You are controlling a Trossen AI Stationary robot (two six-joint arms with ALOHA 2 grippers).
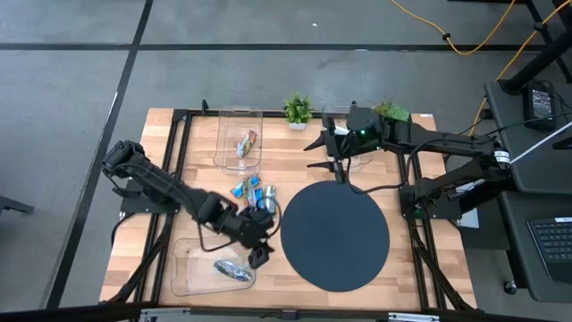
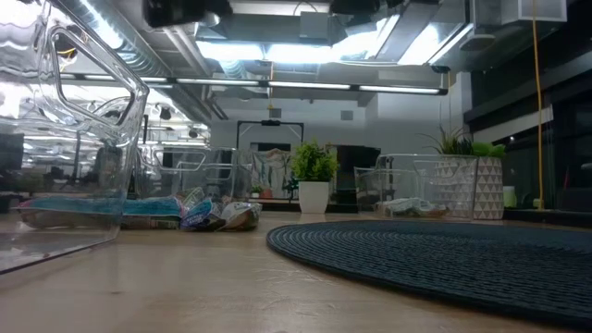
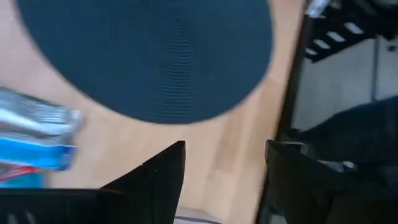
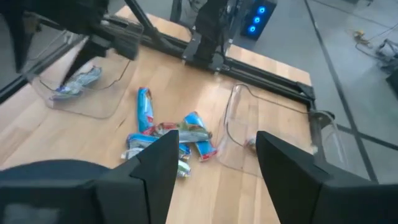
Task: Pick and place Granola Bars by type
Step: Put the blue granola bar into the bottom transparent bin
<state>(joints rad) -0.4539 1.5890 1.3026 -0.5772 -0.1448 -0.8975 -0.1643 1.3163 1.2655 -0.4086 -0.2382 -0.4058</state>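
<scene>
Several granola bars (image 1: 254, 191), blue, silver and red, lie in a loose pile on the wood just left of the round dark mat (image 1: 335, 234); the right wrist view shows this pile (image 4: 166, 135) too. One bar (image 1: 246, 143) lies in the far clear tray (image 1: 238, 136). A blue-silver bar (image 1: 231, 268) lies in the near-left tray (image 1: 192, 268). My left gripper (image 1: 259, 255) hovers open at that tray's right edge, with nothing between its fingers (image 3: 227, 158). My right gripper (image 1: 336, 163) hangs open over the far edge of the mat, empty (image 4: 217, 149).
A third clear tray (image 4: 267, 127) stands far right, partly under my right arm, with one bar (image 4: 251, 144) in it. Two small potted plants (image 1: 298, 110) (image 1: 391, 112) stand along the far edge. The mat fills the table's middle right. Black frame rails (image 1: 179, 152) run along the sides.
</scene>
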